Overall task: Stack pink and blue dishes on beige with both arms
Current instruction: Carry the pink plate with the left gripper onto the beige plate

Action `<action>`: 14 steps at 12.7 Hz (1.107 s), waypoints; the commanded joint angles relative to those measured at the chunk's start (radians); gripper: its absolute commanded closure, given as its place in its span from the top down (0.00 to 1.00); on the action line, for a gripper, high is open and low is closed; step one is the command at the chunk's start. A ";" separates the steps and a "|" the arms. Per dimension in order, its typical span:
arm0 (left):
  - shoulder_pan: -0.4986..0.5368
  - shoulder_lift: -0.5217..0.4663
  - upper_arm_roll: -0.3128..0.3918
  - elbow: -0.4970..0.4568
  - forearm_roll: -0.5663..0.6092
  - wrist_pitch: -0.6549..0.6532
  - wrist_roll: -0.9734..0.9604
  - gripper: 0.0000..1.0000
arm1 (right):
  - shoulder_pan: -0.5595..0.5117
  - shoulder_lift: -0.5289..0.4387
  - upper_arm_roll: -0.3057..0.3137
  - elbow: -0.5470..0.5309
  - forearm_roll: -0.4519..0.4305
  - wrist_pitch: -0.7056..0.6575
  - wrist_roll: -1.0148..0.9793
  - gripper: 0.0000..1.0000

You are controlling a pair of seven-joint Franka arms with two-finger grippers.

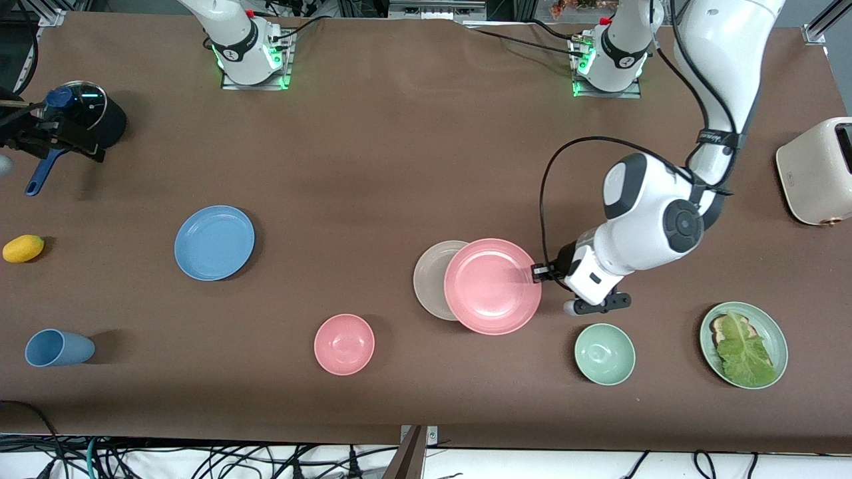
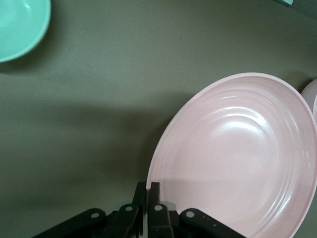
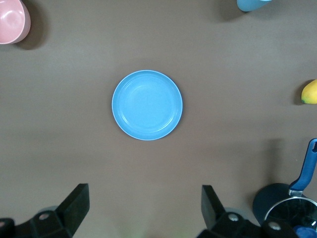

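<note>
The pale pink plate (image 1: 492,286) (image 2: 237,153) overlaps the beige plate (image 1: 431,279), shifted toward the left arm's end, so only a crescent of beige shows. My left gripper (image 1: 538,271) (image 2: 147,191) is shut on the pink plate's rim at the edge toward the left arm's end. The sky blue plate (image 1: 214,242) (image 3: 147,104) lies alone on the table toward the right arm's end. My right gripper (image 1: 63,136) hangs high and open over the table beside a dark pot, with nothing between its fingers (image 3: 74,206).
A pink bowl (image 1: 344,344), a green bowl (image 1: 604,354) and a green plate with toast and lettuce (image 1: 743,344) lie nearer the camera. A blue cup (image 1: 58,348), a yellow fruit (image 1: 23,248) and the pot (image 1: 86,120) sit at the right arm's end. A toaster (image 1: 815,171) is at the left arm's end.
</note>
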 commanded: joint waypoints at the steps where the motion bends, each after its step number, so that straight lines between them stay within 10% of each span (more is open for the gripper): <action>1: -0.040 0.021 0.006 0.003 0.078 0.036 -0.043 0.00 | -0.003 -0.001 -0.002 0.009 0.019 -0.010 -0.014 1.00; 14: -0.130 0.059 0.006 -0.169 0.202 0.312 -0.210 0.00 | -0.003 -0.001 -0.002 0.009 0.019 -0.010 -0.014 1.00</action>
